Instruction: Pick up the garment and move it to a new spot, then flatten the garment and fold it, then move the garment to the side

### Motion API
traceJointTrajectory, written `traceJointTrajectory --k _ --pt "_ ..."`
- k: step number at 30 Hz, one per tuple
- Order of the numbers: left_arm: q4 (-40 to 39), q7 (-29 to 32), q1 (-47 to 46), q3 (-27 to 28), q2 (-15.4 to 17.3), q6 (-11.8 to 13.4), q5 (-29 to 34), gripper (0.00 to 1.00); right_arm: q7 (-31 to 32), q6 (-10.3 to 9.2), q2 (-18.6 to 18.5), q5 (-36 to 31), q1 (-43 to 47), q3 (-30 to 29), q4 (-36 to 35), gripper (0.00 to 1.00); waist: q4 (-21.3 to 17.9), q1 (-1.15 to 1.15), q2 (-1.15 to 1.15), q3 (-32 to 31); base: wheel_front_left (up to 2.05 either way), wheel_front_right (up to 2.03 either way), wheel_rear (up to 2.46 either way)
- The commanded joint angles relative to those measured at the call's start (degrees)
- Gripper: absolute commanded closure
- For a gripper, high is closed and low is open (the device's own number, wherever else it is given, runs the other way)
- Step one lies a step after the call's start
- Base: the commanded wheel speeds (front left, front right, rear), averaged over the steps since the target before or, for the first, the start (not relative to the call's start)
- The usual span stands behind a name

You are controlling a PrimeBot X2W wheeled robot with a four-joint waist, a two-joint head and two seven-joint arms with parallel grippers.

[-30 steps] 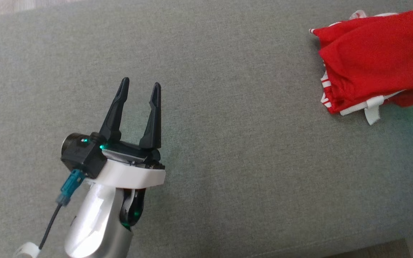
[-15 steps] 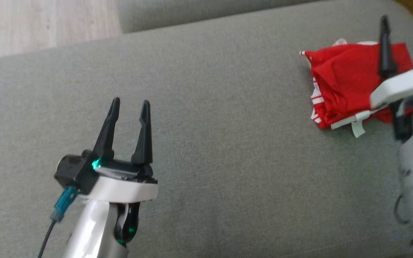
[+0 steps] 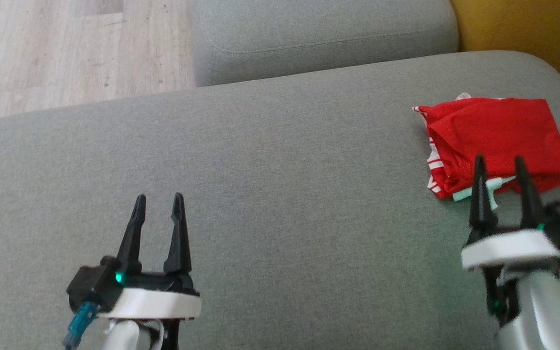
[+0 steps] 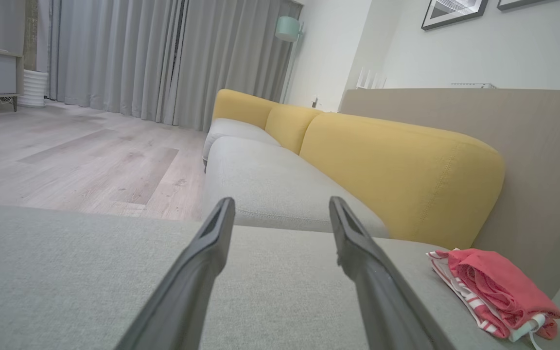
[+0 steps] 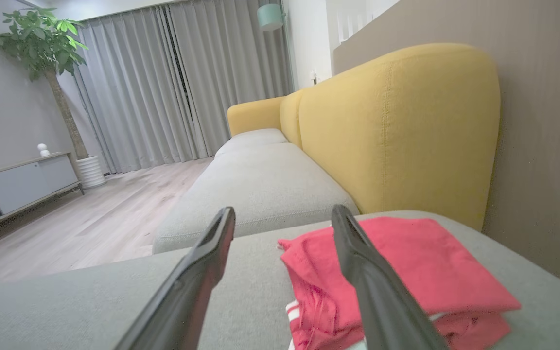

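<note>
The folded red-and-white fabric garment lay at the grey sofa cushion's right end, just beyond the right gripper. It and the left gripper stood part-open, empty. The move aside looked done; only retreat remained.

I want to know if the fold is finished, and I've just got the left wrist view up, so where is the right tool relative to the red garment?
Observer: In the head view the right tool is at the near edge of the red garment, pointing at it, with its fingertips overlapping the cloth.
Operator: Is it gripping anything?
Observer: No. Its jaws stand open with nothing between them. In the right wrist view one finger crosses in front of the garment and the other is over bare cushion.
Operator: And how does the garment look from above?
Observer: It is a roughly rectangular folded stack with a smooth top layer. It lies near the right end of the grey seat cushion, close to the yellow backrest.
</note>
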Motion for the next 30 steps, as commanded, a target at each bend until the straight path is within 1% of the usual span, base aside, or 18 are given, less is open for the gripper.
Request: traceJointTrajectory --k 1,5,14,25,30 --pt "-1.6 -0.3 -1.6 2.2 0.3 0.3 -0.3 0.0 -0.6 0.39 0.3 1.1 -1.4 2.1 -2.6 0.0 0.1 0.02 0.0 -0.1 0.0 0.0 0.0" --pt "-0.6 -0.3 -0.4 2.9 0.3 1.0 -0.9 0.0 -0.6 0.39 0.3 2.9 1.8 3.4 -5.3 0.0 0.1 0.02 0.0 -0.4 0.0 0.0 0.0" --pt "-1.3 -0.3 -0.4 4.0 0.3 2.3 -1.1 0.0 -0.6 0.39 0.3 2.2 3.7 4.4 -7.2 0.0 0.1 0.02 0.0 -0.3 0.0 0.0 0.0" --pt "-3.9 -0.3 -0.1 4.7 0.3 2.0 -0.6 0.0 -0.6 0.39 0.3 2.4 3.9 5.1 -7.4 0.0 -0.1 0.02 0.0 -0.2 0.0 0.0 0.0" --pt "-4.4 -0.3 0.3 5.0 0.3 2.4 -0.8 0.0 -0.6 0.39 0.3 2.4 3.9 5.3 -7.3 0.0 -0.1 0.02 0.0 -0.1 0.0 0.0 0.0"
